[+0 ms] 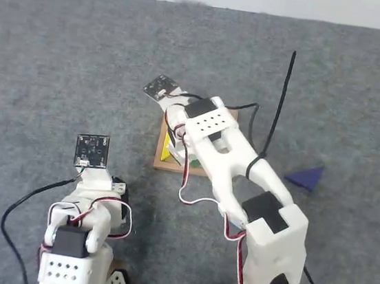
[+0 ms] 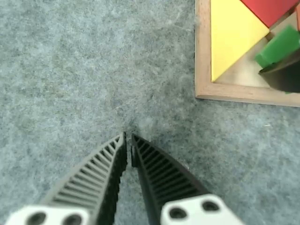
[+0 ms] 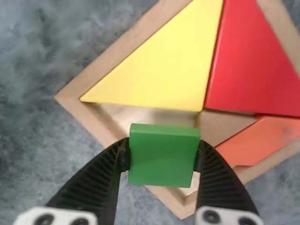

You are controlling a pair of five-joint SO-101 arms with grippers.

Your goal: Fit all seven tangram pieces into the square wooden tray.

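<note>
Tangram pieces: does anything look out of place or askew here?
A blue triangle lies on the grey mat outside the wooden tray, well apart from it. The green piece is held between the fingers of the right gripper over the tray's bare corner, not seated. The yellow piece, red piece and orange piece lie flat inside.

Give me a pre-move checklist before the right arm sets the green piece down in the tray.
1. Grip: right gripper clamps the green piece on two opposite sides: ok.
2. Landing spot: bare floor of the wooden tray shows beside the yellow triangle: ok.
3. Neighbours: yellow triangle and red triangle lie flat inside the tray: ok.
4. Piece's turn matches the gap: cannot tell.
5. Left gripper is shut, over the carpet, off the tray: ok.
6. All pieces in: blue triangle lies on the carpet outside the tray: not ok.
</note>
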